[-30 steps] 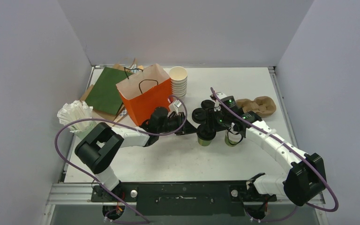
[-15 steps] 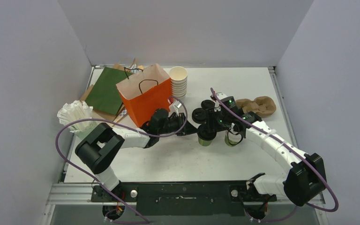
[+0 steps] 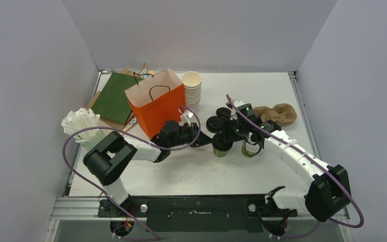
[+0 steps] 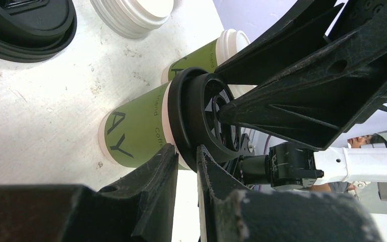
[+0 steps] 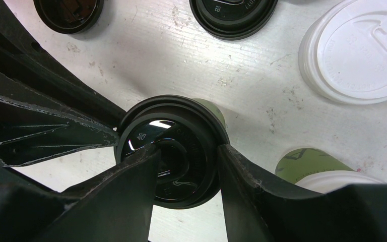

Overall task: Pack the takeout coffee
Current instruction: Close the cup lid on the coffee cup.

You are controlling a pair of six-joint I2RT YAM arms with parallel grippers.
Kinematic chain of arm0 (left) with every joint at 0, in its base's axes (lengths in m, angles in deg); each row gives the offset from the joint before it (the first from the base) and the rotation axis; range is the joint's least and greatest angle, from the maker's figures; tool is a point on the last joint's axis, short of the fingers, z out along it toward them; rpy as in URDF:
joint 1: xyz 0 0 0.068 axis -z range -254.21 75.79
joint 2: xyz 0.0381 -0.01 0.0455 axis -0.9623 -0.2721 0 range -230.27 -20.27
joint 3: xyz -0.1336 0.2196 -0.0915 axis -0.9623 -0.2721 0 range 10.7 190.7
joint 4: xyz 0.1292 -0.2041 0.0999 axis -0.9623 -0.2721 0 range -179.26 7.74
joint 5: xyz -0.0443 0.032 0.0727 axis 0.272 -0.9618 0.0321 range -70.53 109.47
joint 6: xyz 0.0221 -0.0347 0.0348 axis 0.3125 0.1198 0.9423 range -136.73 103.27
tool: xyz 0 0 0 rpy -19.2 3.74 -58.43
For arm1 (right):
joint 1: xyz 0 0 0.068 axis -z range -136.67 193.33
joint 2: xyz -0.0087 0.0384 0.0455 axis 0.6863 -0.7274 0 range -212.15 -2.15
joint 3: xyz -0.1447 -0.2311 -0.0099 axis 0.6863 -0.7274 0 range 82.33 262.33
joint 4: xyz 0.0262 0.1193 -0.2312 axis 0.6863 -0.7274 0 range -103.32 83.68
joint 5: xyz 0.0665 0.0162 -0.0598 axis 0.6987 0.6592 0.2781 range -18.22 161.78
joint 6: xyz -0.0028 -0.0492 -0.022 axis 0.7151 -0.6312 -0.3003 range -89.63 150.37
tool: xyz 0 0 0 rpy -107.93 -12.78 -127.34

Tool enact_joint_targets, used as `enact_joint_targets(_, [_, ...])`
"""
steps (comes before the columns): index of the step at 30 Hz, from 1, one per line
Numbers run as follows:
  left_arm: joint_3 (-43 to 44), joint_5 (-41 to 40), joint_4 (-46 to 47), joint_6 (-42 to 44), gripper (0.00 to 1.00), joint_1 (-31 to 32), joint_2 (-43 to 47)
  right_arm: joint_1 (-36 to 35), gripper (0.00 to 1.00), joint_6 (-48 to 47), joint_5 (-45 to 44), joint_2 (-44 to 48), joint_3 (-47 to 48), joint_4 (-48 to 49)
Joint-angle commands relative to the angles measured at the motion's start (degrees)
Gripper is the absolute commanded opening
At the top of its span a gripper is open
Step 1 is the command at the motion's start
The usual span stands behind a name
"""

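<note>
An olive-green takeout coffee with a black lid (image 3: pixel 220 147) stands upright mid-table. Both grippers are on its lid. My left gripper (image 3: pixel 207 140) reaches in from the left. In the left wrist view its narrow jaws (image 4: pixel 186 151) pinch the black lid's (image 4: pixel 191 116) lower rim, beside the green side (image 4: pixel 136 131). My right gripper (image 3: pixel 227 135) comes down from above. It (image 5: pixel 187 151) is shut on the lid (image 5: pixel 181 113), one finger on the top recess and the other against the outer edge. A second coffee with a white lid (image 3: pixel 250 148) (image 5: pixel 307 164) (image 4: pixel 201 55) stands just to the right.
An orange paper bag (image 3: pixel 155 103) stands open behind my left arm, with a green bag (image 3: pixel 113 96) lying further left. A stack of white cups (image 3: pixel 192 88), loose black lids (image 3: pixel 216 121) (image 5: pixel 232 15), loose white lids (image 5: pixel 363 50) and a brown cup carrier (image 3: pixel 277 113) lie behind the coffees.
My left wrist has shifted slightly toward the black-lidded coffee and its jaws have narrowed a touch. The right arm and both coffees have not moved.
</note>
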Motion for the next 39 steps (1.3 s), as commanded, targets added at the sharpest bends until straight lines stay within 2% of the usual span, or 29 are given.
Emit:
enact_joint_targets(1, [-3.6, -1.9, -7.0, 2.2, 0.18, 0.8, -4.2, -0.5, 0.46, 0.0, -0.6, -0.7, -1.2, -1.1])
enact_joint_targets(6, [-3.6, -2.7, -9.0, 2.3, 0.18, 0.8, -5.1, -0.6, 0.47, -0.3, -1.0, -0.8, -0.5, -1.7])
enact_joint_targets(14, [-0.2, -7.2, -22.3, 6.0, 0.15, 0.9, -4.3, -1.4, 0.46, -0.1, -2.1, -1.0, 0.1, -2.2])
enact_joint_targets(31, [0.6, -8.4, -22.8, 5.7, 0.13, 3.3, -7.8, -1.6, 0.46, -0.1, -2.2, -0.8, -1.1, -1.5])
enact_joint_targets(39, [7.7, -10.0, -33.2, 10.6, 0.15, 3.2, -2.2, -0.4, 0.46, 0.0, -2.3, -0.2, -0.5, -1.6])
